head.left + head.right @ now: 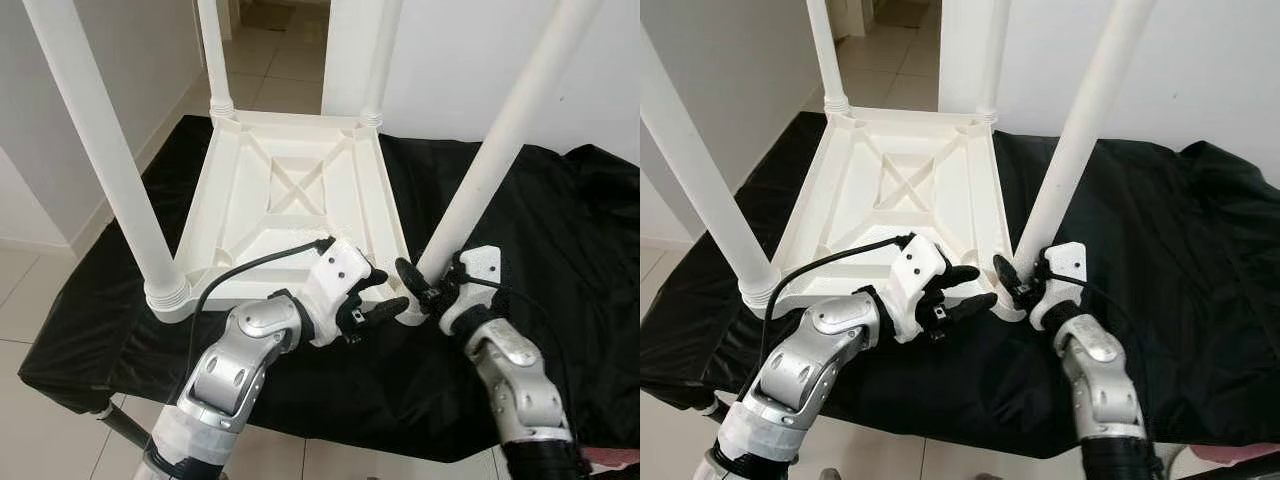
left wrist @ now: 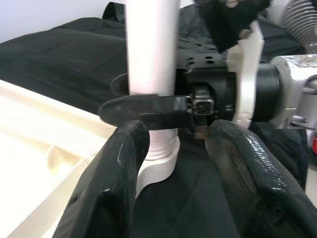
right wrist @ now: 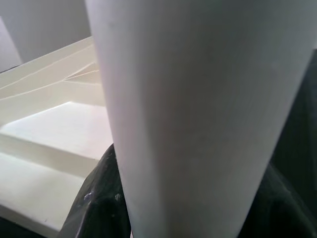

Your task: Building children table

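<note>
A white plastic children's table (image 1: 290,190) lies upside down on a black cloth, with its legs pointing up. My right gripper (image 1: 425,285) is shut on the base of the near right leg (image 1: 500,140), just above its socket at the table's corner. In the right wrist view that leg (image 3: 198,109) stands close between the black fingers (image 3: 99,198). My left gripper (image 1: 385,290) hovers open beside the same corner, not touching the leg. The left wrist view looks past its own fingers (image 2: 114,173) at the leg (image 2: 151,49) and the right gripper's finger (image 2: 143,110) across it.
The near left leg (image 1: 100,150) rises steeply by my left arm, and two far legs (image 1: 215,50) stand at the back. The black cloth (image 1: 560,230) covers a low support whose front edge is near me. Tiled floor (image 1: 270,60) and white walls surround it.
</note>
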Available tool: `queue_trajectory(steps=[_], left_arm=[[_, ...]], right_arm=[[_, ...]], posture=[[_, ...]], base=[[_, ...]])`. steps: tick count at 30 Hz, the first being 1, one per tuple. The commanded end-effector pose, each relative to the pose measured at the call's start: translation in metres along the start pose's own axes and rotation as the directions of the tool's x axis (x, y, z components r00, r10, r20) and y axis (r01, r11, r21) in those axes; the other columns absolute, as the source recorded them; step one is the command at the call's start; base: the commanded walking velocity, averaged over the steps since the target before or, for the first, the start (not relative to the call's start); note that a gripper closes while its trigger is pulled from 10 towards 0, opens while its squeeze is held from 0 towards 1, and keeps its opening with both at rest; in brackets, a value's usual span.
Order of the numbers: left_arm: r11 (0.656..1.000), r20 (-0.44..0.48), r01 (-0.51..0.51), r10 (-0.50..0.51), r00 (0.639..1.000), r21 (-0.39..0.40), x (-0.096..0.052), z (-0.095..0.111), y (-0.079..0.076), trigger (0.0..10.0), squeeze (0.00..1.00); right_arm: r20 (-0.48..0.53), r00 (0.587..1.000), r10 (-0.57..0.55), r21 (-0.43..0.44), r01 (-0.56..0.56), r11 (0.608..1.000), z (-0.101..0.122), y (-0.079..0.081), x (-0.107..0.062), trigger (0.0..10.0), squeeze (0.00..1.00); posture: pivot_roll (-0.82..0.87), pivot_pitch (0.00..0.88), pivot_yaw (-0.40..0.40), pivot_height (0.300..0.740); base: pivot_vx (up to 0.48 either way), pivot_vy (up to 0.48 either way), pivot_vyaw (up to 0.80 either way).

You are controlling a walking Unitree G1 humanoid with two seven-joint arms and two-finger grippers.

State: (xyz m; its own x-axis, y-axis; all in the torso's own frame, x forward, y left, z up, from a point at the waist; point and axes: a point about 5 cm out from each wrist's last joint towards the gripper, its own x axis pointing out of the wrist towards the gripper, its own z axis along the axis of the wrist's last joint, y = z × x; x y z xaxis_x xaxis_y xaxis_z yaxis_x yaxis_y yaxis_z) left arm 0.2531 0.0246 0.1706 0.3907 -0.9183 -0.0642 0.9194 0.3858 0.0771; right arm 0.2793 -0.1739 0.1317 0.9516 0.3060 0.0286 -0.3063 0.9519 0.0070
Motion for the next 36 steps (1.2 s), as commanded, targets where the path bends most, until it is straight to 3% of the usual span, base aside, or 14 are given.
queue_trajectory(steps=[1,2,3,4,5,6,9,11,18,19,21,22,28,36], left_arm=[[1.0,-0.002,-0.011,0.011,1.0,0.007,0.0,0.0,-0.001,10.0,0.0],[1.0,-0.002,-0.011,0.011,1.0,0.007,0.0,0.0,-0.001,10.0,0.0],[1.0,-0.002,-0.01,0.01,1.0,0.006,0.0,0.0,-0.001,10.0,0.0],[1.0,-0.003,-0.007,0.007,1.0,0.005,0.0,0.0,-0.001,10.0,0.0],[1.0,-0.003,-0.007,0.007,1.0,0.005,0.0,0.0,-0.001,10.0,0.0],[1.0,-0.003,-0.006,0.006,1.0,0.004,0.001,-0.001,-0.002,10.0,0.0],[1.0,-0.001,-0.004,0.004,1.0,0.001,0.001,0.0,-0.002,10.0,0.0],[1.0,0.001,-0.002,0.002,1.0,-0.002,0.002,0.0,-0.003,10.0,0.0],[1.0,-0.002,-0.012,0.012,1.0,0.0,0.0,0.0,-0.001,10.0,0.0],[1.0,-0.002,-0.017,0.017,1.0,-0.001,0.0,0.0,-0.001,10.0,0.0],[1.0,-0.002,-0.02,0.02,1.0,-0.002,0.0,0.0,-0.001,10.0,0.0],[1.0,-0.001,-0.022,0.022,1.0,-0.003,0.0,0.0,-0.001,10.0,0.0],[1.0,0.001,-0.029,0.029,1.0,-0.006,0.0,0.0,-0.001,10.0,0.0],[0.999,0.001,-0.032,0.032,0.999,-0.003,-0.001,0.001,0.001,10.0,0.0]], right_arm=[[-0.013,0.993,-0.121,0.005,0.121,0.993,-0.001,-0.006,-0.003,10.0,0.0],[-0.013,0.993,-0.121,0.005,0.121,0.993,-0.001,-0.006,-0.003,10.0,0.0],[-0.01,0.964,-0.267,-0.004,0.267,0.964,-0.001,-0.004,-0.006,10.0,0.0],[-0.016,0.892,-0.451,0.003,0.451,0.892,-0.003,0.0,-0.01,10.0,0.0],[-0.016,0.892,-0.451,0.003,0.451,0.892,-0.003,0.0,-0.01,10.0,0.0],[-0.024,0.825,-0.565,0.007,0.565,0.825,-0.005,0.002,-0.013,10.0,0.0],[-0.031,0.83,-0.557,0.062,0.558,0.828,-0.006,0.016,-0.008,10.0,0.0],[-0.02,0.873,-0.488,0.121,0.486,0.865,-0.003,0.032,-0.002,10.0,0.0],[-0.038,0.89,-0.455,0.126,0.456,0.881,-0.001,0.04,0.0,10.0,0.0],[-0.037,0.893,-0.449,0.129,0.45,0.884,0.0,0.041,0.001,10.0,0.07],[-0.039,0.887,-0.46,0.127,0.461,0.878,0.002,0.042,0.001,10.0,0.07],[-0.036,0.889,-0.457,0.132,0.458,0.879,0.003,0.043,0.001,10.0,1.0],[0.004,0.908,-0.418,0.142,0.414,0.899,0.008,0.043,0.001,10.0,1.0],[0.026,0.979,-0.202,0.157,0.195,0.968,0.01,0.032,-0.004,10.0,1.0]], posture=[[-0.08,0.0,-0.037,0.74],[-0.08,0.0,-0.037,0.74],[-0.08,0.0,-0.038,0.74],[-0.08,0.0,-0.039,0.74],[-0.08,0.0,-0.039,0.74],[-0.08,0.0,-0.039,0.74],[-0.08,0.0,-0.038,0.74],[-0.08,0.0,-0.036,0.74],[-0.08,0.0,-0.042,0.74],[-0.07,0.0,-0.046,0.74],[-0.07,0.0,-0.046,0.74],[-0.07,0.0,-0.049,0.74],[-0.07,0.0,-0.047,0.74],[-0.08,0.0,-0.041,0.74]], base=[[0.0,0.0,0.0],[0.0,0.0,0.0],[0.0,0.0,0.0],[0.0,0.0,0.0],[0.0,0.0,0.0],[0.0,0.0,0.0],[0.0,0.0,0.0],[0.0,0.0,0.0],[0.0,0.0,0.0],[0.0,0.0,0.0],[0.0,0.0,0.0],[0.0,0.0,0.0],[0.0,0.0,0.0],[0.0,0.0,0.0]])
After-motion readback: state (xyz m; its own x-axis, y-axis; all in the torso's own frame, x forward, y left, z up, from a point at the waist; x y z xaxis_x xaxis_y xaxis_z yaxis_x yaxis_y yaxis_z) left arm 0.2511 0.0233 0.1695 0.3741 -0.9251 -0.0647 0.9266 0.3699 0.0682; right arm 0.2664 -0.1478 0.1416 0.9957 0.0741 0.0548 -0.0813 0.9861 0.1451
